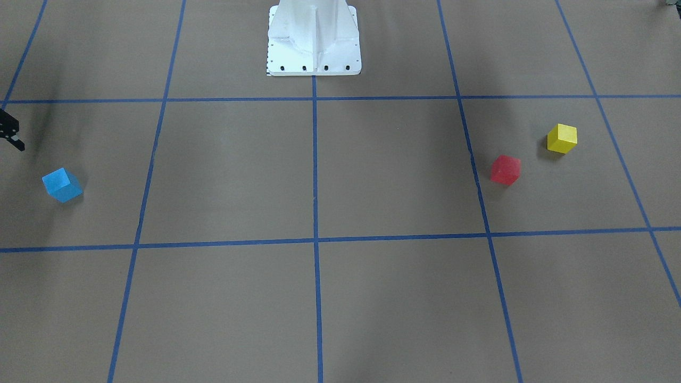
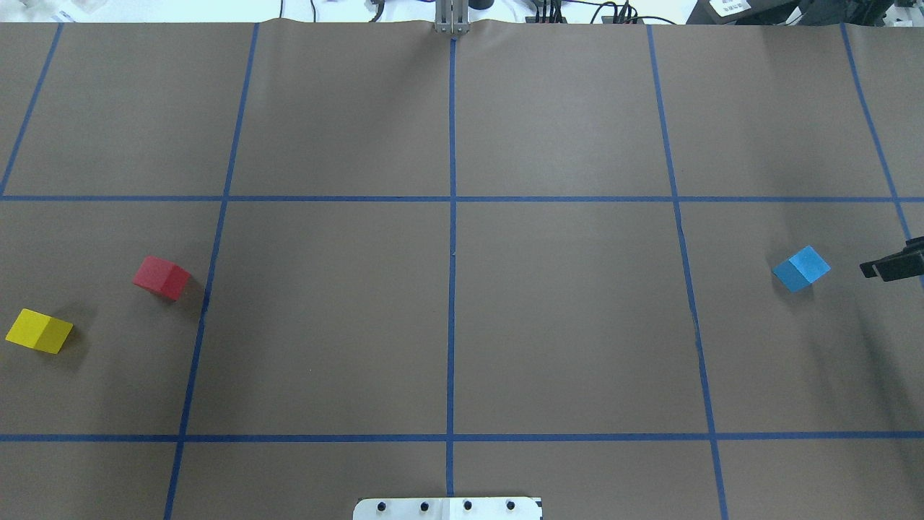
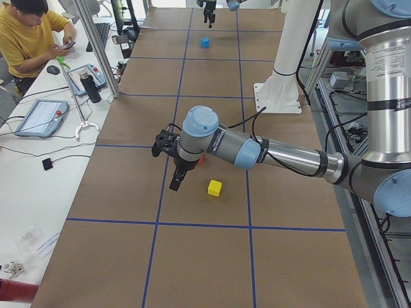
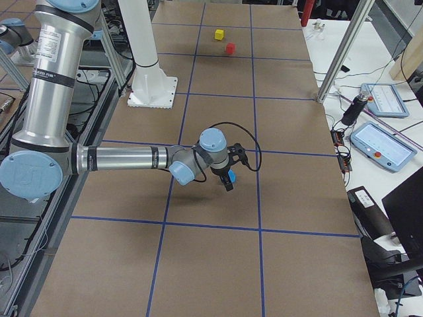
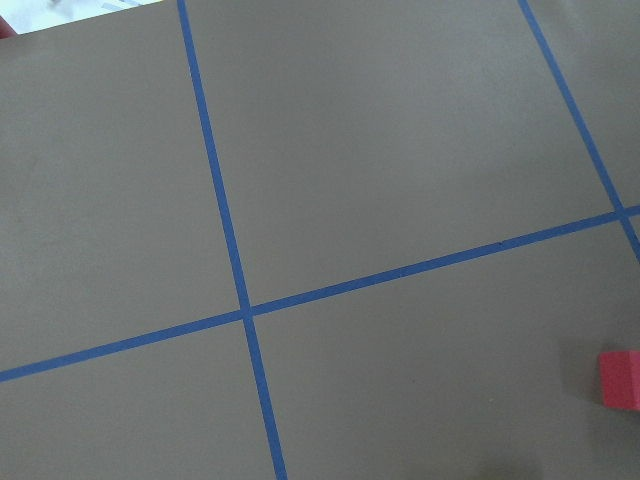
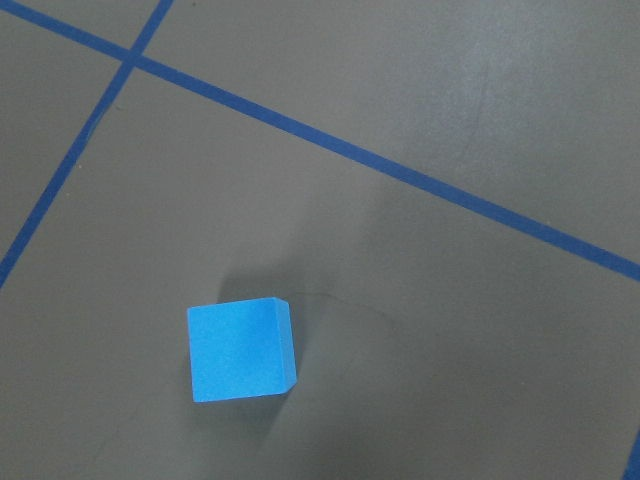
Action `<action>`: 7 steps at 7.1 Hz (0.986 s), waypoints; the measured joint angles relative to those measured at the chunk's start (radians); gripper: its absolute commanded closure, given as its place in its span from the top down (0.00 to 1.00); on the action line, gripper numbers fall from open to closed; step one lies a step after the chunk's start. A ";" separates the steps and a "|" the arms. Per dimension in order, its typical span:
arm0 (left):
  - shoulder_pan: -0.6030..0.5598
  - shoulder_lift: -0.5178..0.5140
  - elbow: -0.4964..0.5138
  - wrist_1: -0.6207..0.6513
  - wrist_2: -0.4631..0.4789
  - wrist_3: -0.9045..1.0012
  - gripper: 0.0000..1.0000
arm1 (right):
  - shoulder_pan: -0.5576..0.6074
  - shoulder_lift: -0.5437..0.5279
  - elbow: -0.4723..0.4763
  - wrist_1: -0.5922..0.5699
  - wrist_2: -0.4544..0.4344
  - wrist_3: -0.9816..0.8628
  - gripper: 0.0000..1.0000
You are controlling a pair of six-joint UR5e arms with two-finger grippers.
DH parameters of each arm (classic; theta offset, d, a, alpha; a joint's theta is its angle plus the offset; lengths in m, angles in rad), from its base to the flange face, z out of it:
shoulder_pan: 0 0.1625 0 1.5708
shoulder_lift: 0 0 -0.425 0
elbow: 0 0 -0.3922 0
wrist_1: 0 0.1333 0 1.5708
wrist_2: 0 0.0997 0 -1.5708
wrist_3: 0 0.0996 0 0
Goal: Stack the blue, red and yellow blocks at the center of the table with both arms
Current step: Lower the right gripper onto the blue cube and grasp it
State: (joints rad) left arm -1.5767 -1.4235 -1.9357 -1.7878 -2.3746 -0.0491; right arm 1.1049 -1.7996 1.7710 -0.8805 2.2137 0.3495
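Stacking has not started: your matte sky-blue cube (image 2: 801, 269) lies on the right, near the right gripper (image 2: 877, 269); the matte red cube (image 2: 162, 277) and bright yellow cube (image 2: 39, 331) lie close together on the left, by the left gripper (image 3: 175, 179). You cannot tell either gripper's jaw state. All three moves remain.

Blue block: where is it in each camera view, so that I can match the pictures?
Front-facing: the blue block is far left, mid-height.
Overhead: far right, mid-height.
Exterior left: top centre, far away.
Exterior right: centre, partly hidden by the right gripper.
Left wrist: not in it.
Right wrist: lower left.
Shared landmark: the white pedestal, seen in all four exterior views.
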 measured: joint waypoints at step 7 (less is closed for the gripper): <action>0.000 -0.001 0.002 0.000 0.000 0.000 1.00 | -0.158 0.143 -0.140 0.015 -0.083 0.053 0.17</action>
State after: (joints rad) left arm -1.5762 -1.4245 -1.9333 -1.7878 -2.3746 -0.0490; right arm 0.9471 -1.6565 1.6314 -0.8658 2.1307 0.4022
